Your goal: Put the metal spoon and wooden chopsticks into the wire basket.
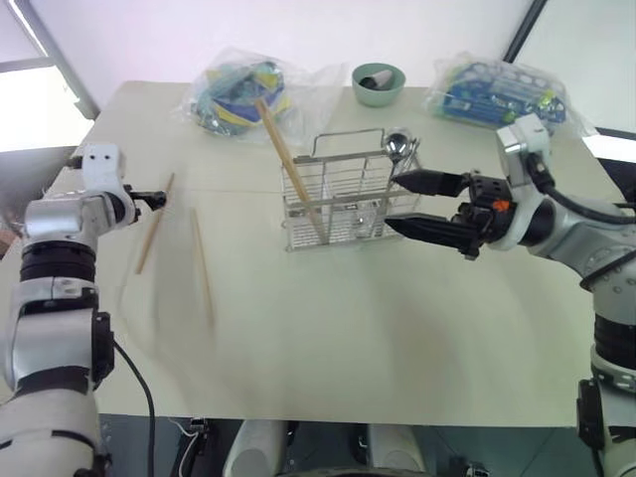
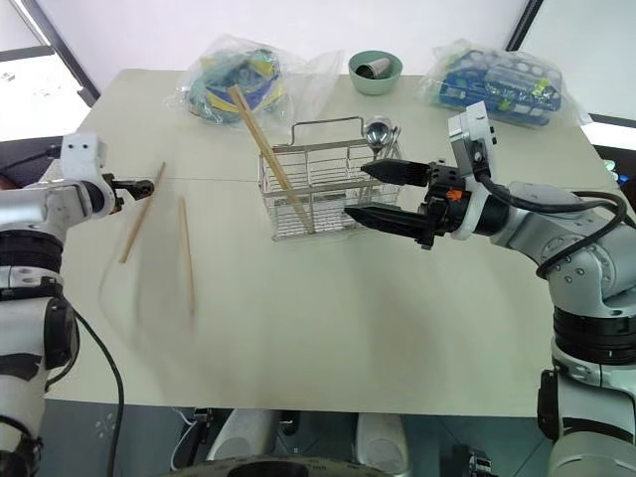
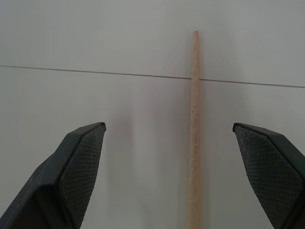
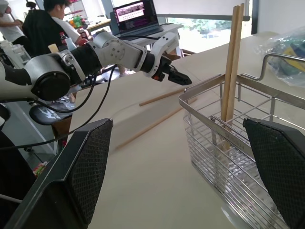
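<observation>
The wire basket [image 1: 348, 199] stands mid-table. The metal spoon [image 1: 399, 146] stands in its right end, bowl above the rim. Two wooden chopsticks [image 4: 231, 62] lean in its left part, tips sticking out up and to the left. Two more chopsticks lie on the table to the left, one [image 1: 154, 237] angled and one [image 1: 202, 266] nearer the front. My left gripper [image 1: 151, 199] hovers open over the far end of the angled chopstick [image 3: 194, 129], which runs between its fingers [image 3: 81, 167]. My right gripper [image 1: 391, 202] is open and level, pointing left at the basket's right side.
A round green bowl [image 1: 379, 82] sits at the back behind the basket. Clear plastic bags of items lie at the back left [image 1: 238, 94] and back right [image 1: 497, 94]. People and a laptop [image 4: 136, 14] are beyond the table's left side.
</observation>
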